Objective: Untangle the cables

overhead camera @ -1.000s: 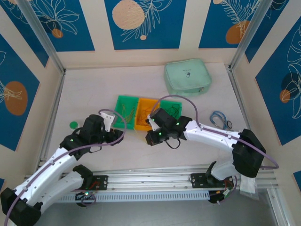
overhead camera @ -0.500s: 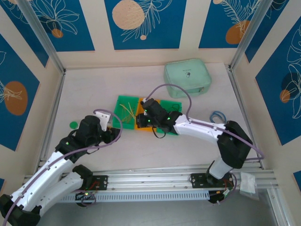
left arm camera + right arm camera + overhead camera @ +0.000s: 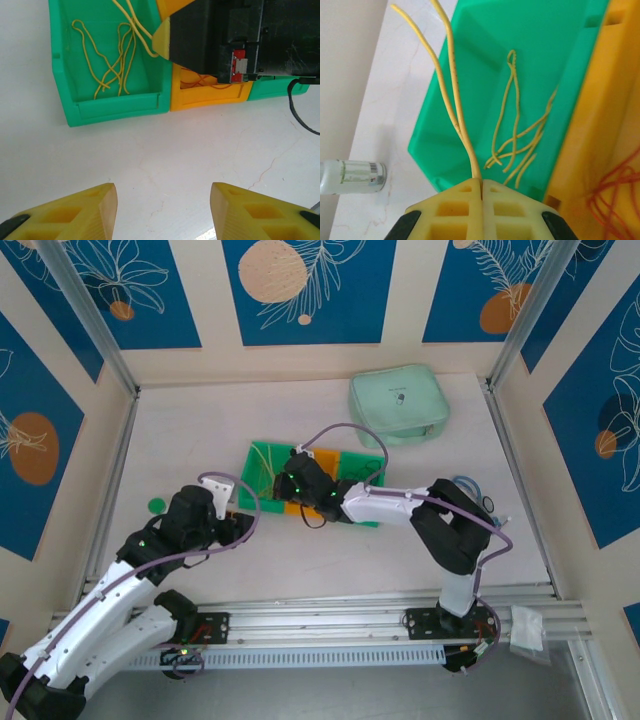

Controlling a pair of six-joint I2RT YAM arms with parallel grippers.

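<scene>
R gripper [image 3: 481,186] is clamped tight on a pale yellow cable [image 3: 451,95]. Two runs of it stick out past the tips, and I can't tell if that's one strand folded or two. I'm holding it over the green bin [image 3: 117,106], near the wall it shares w/ the orange bin [image 3: 210,99]. That bin already has the other yellow cables [image 3: 120,65] lying loose on its floor, so this looks like sorting by colour. Orange cables [image 3: 615,185] sit in the orange bin, looped over each other. A 2nd green bin [image 3: 272,86] is on the far side of the orange one, w/ dark cables visible in it.

L gripper [image 3: 162,214] is parted approx halfway w/ nothing between the pads, over bare table [image 3: 165,150] just short of the bins. It's prob parked there to keep out of R's way while staying close enough to steady a bin or catch a trailing end.

The pinch is right at the tips, so most of the strand is free and the pads stay clear of the bin walls. Risk: the strand looks springy, so on release the ends could flick over the rim. Next move, imo: get lower into the green bin before letting go. The mint pouch [image 3: 397,405] at the back is well apart and has no part in this step.
</scene>
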